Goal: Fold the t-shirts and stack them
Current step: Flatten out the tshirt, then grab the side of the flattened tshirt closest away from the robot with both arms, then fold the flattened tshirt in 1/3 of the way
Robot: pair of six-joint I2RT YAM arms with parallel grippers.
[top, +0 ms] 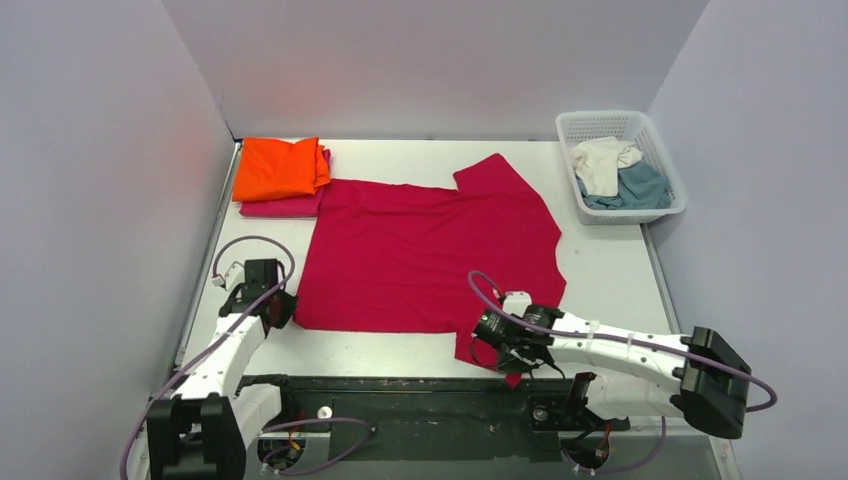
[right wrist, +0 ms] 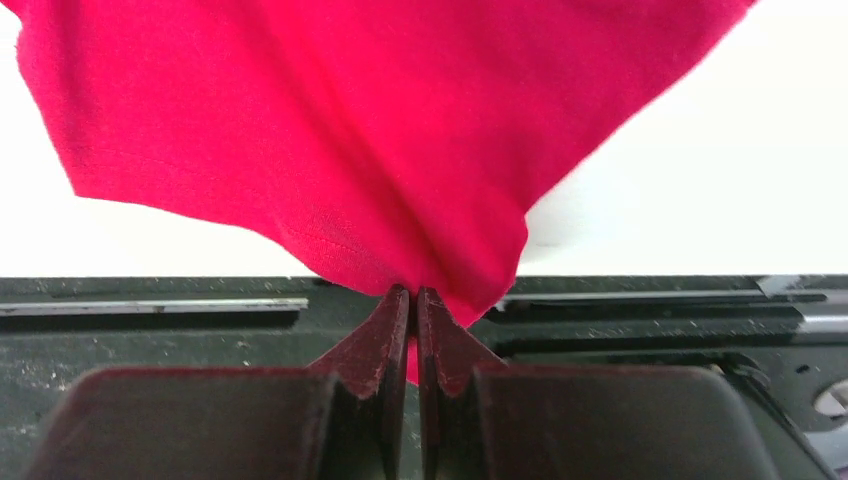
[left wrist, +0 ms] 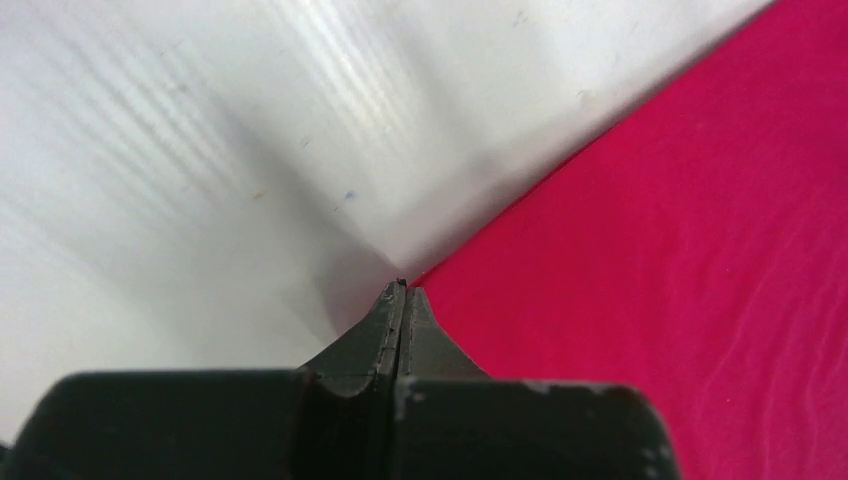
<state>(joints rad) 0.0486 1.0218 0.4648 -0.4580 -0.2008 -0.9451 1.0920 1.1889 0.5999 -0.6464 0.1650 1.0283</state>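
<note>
top view, read from 9 o'clock to 3 o'clock. the left end effector (left wrist: 403, 288) sits low at the 7 o'clock corner of the crimson t-shirt (top: 430, 255). in the left wrist view we see its fingers pressed flat together, their tips touching the edge of the red cloth where it meets the bare tabletop (top: 600, 270). we cannot tell whether any cloth is caught between them. at 11 o'clock on the tabletop, against the far left corner, the orange t-shirt (top: 278, 167) lies folded on top of the folded magenta t-shirt (top: 285, 207). the pink edges show beneath it on the near and right sides. the crimson t-shirt is spread flat and unfolded across the middle of the tabletop. its straight hem is at 9 o'clock, one sleeve points to 12 o'clock, and its far left corner lies just beside the magenta t-shirt. at 5 o'clock of this shirt, the right end effector (right wrist: 412, 300) is clamped on the near sleeve. in the right wrist view we see the red cloth bunched into the closed fingers, drawn out over the dark base strip (top: 420, 400) at the near edge. at 2 o'clock stands the white lattice basket (top: 668, 165), holding the crumpled cream t-shirt (top: 603, 163) at its left and the teal t-shirt (top: 640, 187) under and to the right of it.
</note>
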